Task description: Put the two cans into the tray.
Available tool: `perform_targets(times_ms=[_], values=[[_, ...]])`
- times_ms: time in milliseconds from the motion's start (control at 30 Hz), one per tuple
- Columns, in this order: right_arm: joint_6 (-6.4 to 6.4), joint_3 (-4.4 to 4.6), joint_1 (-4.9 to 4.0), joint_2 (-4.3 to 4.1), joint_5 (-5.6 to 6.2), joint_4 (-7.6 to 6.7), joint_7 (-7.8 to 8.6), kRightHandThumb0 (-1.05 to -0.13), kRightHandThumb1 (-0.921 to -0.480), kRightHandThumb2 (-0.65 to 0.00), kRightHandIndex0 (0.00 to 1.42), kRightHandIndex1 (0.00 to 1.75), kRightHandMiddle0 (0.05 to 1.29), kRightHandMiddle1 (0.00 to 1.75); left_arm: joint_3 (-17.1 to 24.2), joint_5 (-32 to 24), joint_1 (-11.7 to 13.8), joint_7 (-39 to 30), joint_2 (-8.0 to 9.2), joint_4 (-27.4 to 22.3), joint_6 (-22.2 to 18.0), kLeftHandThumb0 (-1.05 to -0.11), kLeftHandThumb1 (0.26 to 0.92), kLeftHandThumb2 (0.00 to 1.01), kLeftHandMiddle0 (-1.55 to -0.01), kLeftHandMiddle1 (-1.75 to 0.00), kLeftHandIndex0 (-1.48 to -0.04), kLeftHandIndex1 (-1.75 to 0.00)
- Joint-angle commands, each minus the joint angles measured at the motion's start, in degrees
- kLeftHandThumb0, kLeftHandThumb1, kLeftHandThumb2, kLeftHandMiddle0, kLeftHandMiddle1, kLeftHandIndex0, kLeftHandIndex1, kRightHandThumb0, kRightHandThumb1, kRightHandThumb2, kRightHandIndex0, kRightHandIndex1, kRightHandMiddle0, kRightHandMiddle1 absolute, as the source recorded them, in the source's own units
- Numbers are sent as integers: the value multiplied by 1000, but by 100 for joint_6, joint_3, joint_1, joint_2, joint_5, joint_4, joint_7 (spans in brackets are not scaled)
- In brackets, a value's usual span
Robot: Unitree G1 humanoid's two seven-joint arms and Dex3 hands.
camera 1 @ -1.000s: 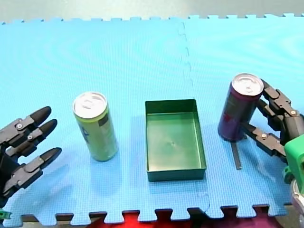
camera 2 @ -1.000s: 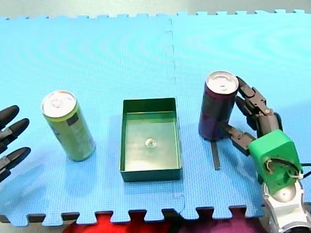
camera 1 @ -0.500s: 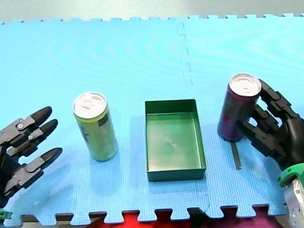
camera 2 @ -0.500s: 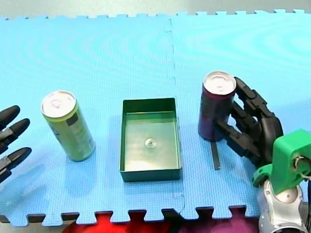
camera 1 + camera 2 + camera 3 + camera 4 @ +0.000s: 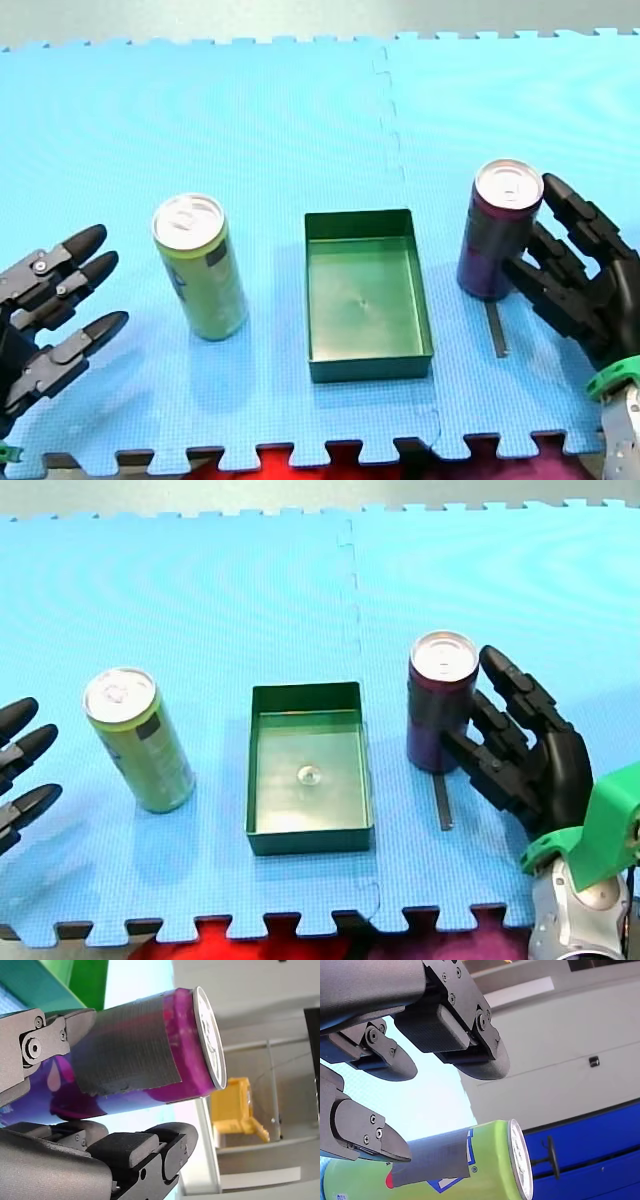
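Blue foam mat (image 5: 250,120): covers the whole work surface in interlocking tiles. One seam runs down from top centre.

Green tray (image 5: 370,367): centre of the frame, slightly below the middle, with its long side running up the picture. Both cans stand outside it on the mat.

Right hand (image 5: 585,290): lower right of the head views, palm facing the purple can (image 5: 495,240). I see the fingers stretched up and fanned along the can's right side, not wrapped round it. The thumb reaches the can's lower right flank. It looks to be in contact there, but I cannot confirm it. In the first wrist view the can lies between the thumb and the fingers (image 5: 150,1150), with a bright gap on the finger side.

Left hand (image 5: 45,315): lower left corner. The fingers are straight and apart, pointing up and right, and they grip nothing.

Green can (image 5: 203,268): left of centre, upright, between the left hand and the tray and apart from both. In the second wrist view it shows a grey tape patch and sits near dark fingertips (image 5: 485,1060) without touching them.

Purple can: right of centre, upright, just beside the tray's right wall but not touching it. It also carries a grey tape patch.

Dark strip (image 5: 497,328): flat on the mat, running down the frame from the purple can's foot.
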Motion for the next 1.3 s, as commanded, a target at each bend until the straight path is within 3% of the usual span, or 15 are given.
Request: perform_targets(times_ms=[0,133,367,633,800,933,1067,1133,1267], values=[[24,-1,-13,-36,-49,43,23,-1048,-773,-1,587,31,536,22,-7,32,11,40,47,-18,16,-1048,834,3,-709,-3,-720,-2],[31,5,-51,-49,-134,112,-50,-1048,-775,-2,584,26,534,18,-19,64,24,79,53,-39,12,-1048,835,3,-710,-3,-720,-2],[-129,128,-62,-51,-514,144,-584,-1048,-777,-2,588,22,542,17,-42,115,76,160,53,-126,29,-1048,837,3,-713,-4,-721,-1],[-175,299,-84,-144,-868,111,-934,-1048,-782,-4,580,13,534,8,-49,102,85,167,56,-139,53,-1048,838,2,-715,-4,-722,-2],[-187,354,-128,-194,-948,192,-976,-1048,-856,-32,579,9,526,2,-61,124,99,200,44,-164,52,-1048,839,2,-716,-4,-725,-3],[-291,389,-113,-204,-1023,216,-1067,-1048,-869,-31,581,9,522,0,-69,132,103,229,39,-168,53,-1048,840,2,-717,-4,-726,-3],[-396,436,-87,-238,-1072,218,-1043,-1048,-816,-4,580,6,517,0,-69,105,103,214,38,-182,77,-1048,840,2,-718,-4,-727,-3],[-431,457,-69,-288,-1062,232,-897,-1048,-788,0,556,1,488,0,-69,93,108,206,39,-198,98,-1048,838,1,-718,-4,-727,-3],[-453,486,-54,-386,-1056,298,-650,-1048,-773,0,514,0,437,0,-71,79,117,201,41,-220,127,-1048,837,0,-718,-3,-727,-2]])
